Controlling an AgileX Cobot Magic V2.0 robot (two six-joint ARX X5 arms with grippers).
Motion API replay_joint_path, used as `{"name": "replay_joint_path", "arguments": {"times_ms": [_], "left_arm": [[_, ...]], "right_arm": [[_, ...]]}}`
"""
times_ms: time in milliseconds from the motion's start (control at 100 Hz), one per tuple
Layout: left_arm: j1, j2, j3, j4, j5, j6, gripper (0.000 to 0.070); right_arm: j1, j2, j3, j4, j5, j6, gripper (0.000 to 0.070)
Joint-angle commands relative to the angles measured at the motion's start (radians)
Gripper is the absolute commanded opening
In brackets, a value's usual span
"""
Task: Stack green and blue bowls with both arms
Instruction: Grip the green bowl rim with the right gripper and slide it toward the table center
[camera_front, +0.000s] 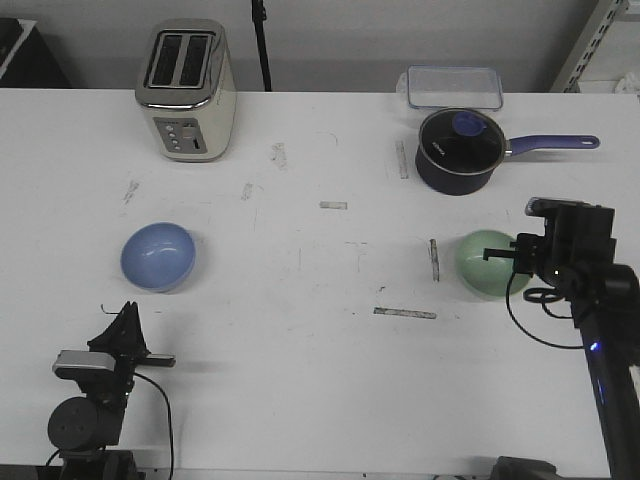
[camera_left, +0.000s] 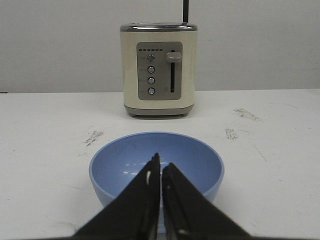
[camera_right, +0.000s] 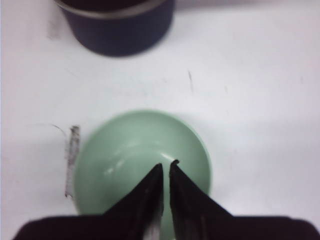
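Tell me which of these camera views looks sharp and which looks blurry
Left wrist view: sharp, the toaster dials and blue bowl crisp. Right wrist view: soft all over, the green bowl rim and saucepan smeared. Front view: evenly lit, mild shadows.

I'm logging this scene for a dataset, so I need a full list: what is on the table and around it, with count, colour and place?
blue bowl: one, light periwinkle, left side of the table, upright and empty.
green bowl: one, pale mint, right side, upright and empty.
saucepan: one, dark navy with a purple handle pointing right, far right, behind the green bowl.
clear container: one, transparent with a lid, far edge behind the saucepan.
toaster: one, cream and silver, far left.
table: one, white, scuffed.
left gripper: one, black, near left edge, fingers together, short of the blue bowl.
right gripper: one, black, fingers nearly together, over the green bowl.
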Motion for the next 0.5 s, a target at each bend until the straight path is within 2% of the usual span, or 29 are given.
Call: {"name": "replay_joint_path", "arguments": {"times_ms": [0,160,220,300,350,490], "left_arm": [[0.001,-0.002,-0.022,0.011,-0.002,0.005,0.0001],[0.001,-0.002,-0.022,0.012,-0.002,0.005,0.0001],[0.001,-0.002,-0.022,0.012,-0.002,0.005,0.0001],[0.001,-0.002,-0.022,0.012,-0.002,0.005,0.0001],[0.001,-0.002,-0.022,0.012,-0.002,0.005,0.0001],[0.001,-0.002,-0.022,0.012,-0.002,0.005,0.0001]], "right_arm": [[-0.023,0.056,0.067,-0.048,-0.019,0.057,0.0015],[-0.095,0.152,0.151,-0.122,-0.124,0.061,0.0036],[-0.118,0.172,0.153,-0.121,-0.18,0.061,0.0125],[-0.149,0.198,0.153,-0.131,-0.24,0.061,0.0303],[-0.166,0.211,0.153,-0.14,-0.265,0.058,0.0386],[-0.19,0.24,0.152,-0.142,-0.28,0.038,0.0407]]}}
